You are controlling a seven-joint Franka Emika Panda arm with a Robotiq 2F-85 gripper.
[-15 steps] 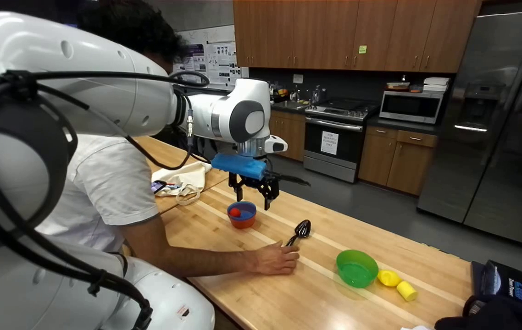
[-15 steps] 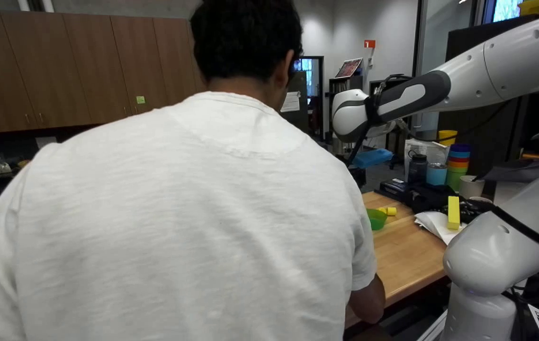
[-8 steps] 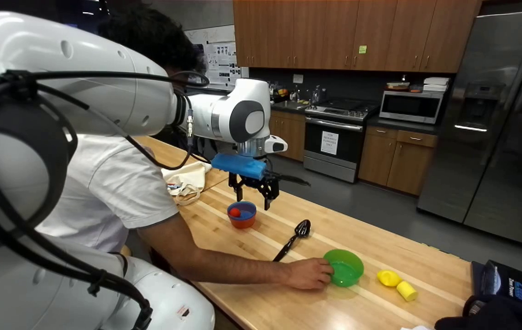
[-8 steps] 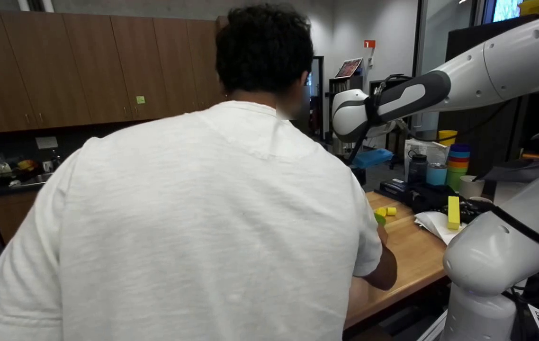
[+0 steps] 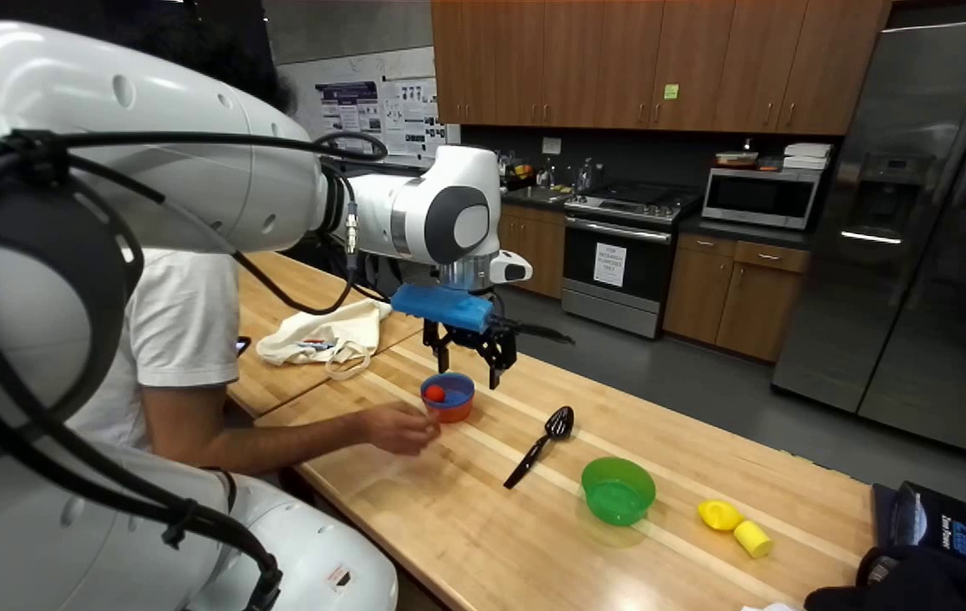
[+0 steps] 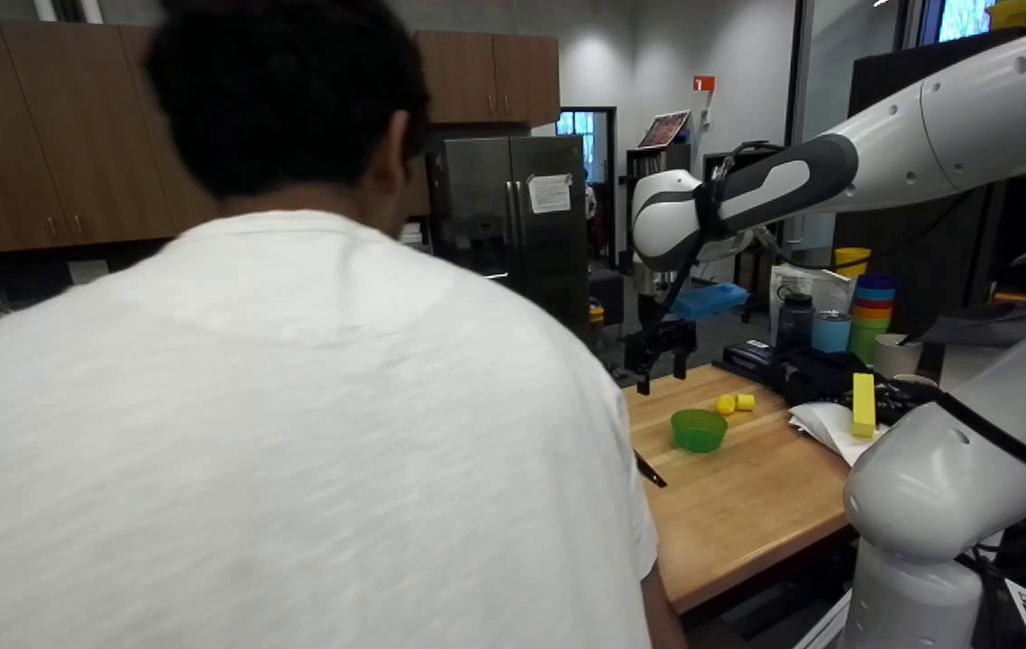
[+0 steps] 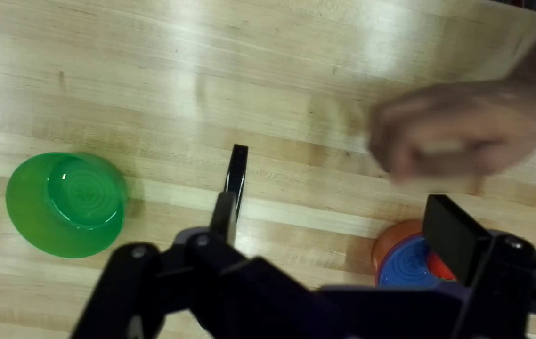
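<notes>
Gripper [image 5: 468,376] with fingers spread wide and pointing down, held above the wooden table [image 5: 483,535]; a blue block [image 5: 440,307] sits just over the fingers. Below it, among the nearest things: a blue bowl [image 5: 459,392] nested in a red bowl [image 5: 449,414], both upright, with a red ball [image 5: 434,393] lying inside near the wall. Seen from the wrist, one fingertip overlaps this stack from above, apart from it. Also below, under the opposite finger: a black slotted spoon [image 5: 540,447] flat on the table, its handle end showing past that finger in the wrist view.

Beside the stack, a little outward from the gripper: a bare hand [image 5: 402,428], near the red bowl and blurred in the wrist view. It belongs to a person in a white T-shirt [image 6: 297,451], whose back fills much of an exterior view.

Farther from the gripper, past the spoon: a green bowl [image 5: 619,492], upright; beyond that, a yellow lemon-shaped piece [image 5: 719,514] and a yellow cylinder [image 5: 753,539], just beside each other. Away from the gripper on the opposite side, past the stacked bowls: a cream cloth bag [image 5: 356,322]. Well beyond the gripper, across the floor: a stove [image 5: 619,293], a microwave [image 5: 761,198] and a refrigerator [image 5: 899,238].
</notes>
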